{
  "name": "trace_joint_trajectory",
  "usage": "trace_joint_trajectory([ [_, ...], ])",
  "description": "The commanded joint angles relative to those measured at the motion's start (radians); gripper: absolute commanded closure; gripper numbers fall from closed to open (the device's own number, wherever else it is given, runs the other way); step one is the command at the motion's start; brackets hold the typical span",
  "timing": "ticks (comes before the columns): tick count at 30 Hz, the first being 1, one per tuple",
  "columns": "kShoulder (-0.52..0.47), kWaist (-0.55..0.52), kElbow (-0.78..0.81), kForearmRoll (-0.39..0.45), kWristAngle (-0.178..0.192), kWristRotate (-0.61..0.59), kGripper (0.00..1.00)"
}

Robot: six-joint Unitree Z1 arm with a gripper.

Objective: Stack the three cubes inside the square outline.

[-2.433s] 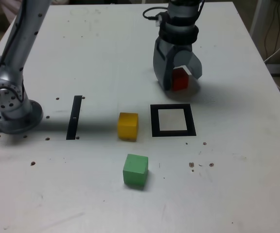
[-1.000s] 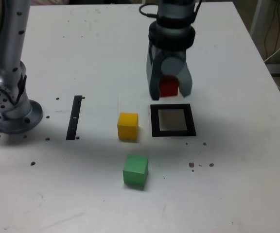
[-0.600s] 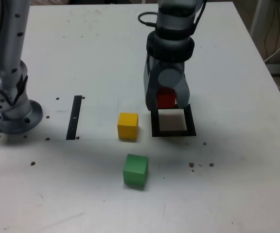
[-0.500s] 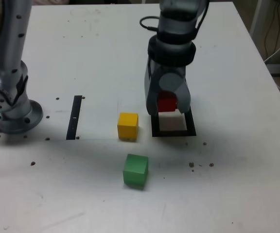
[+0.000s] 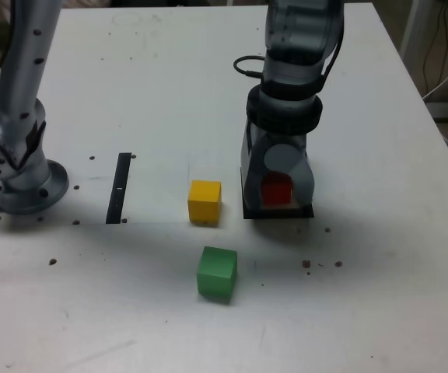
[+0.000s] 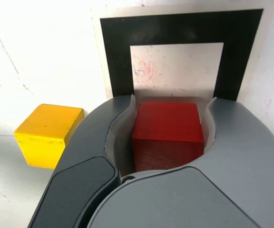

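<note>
Matte red cube, flat black square outline

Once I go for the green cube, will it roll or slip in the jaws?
The green cube has flat faces and sits square on the table, so it probably slides rather than rolls. Its surface looks matte, so slipping seems unlikely; the gripper holds the same-sized red cube squarely.
</note>
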Motion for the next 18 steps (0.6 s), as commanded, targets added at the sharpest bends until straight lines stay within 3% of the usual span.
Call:
trace_joint_trajectory([
  [1, 0.002, 0.007, 0.005, -0.004, 0.003, 0.000, 0.58],
  [13, 0.012, 0.032, 0.007, -0.009, 0.027, 0.009, 0.56],
  [18, 0.021, 0.033, 0.007, -0.013, 0.030, 0.009, 0.48],
])
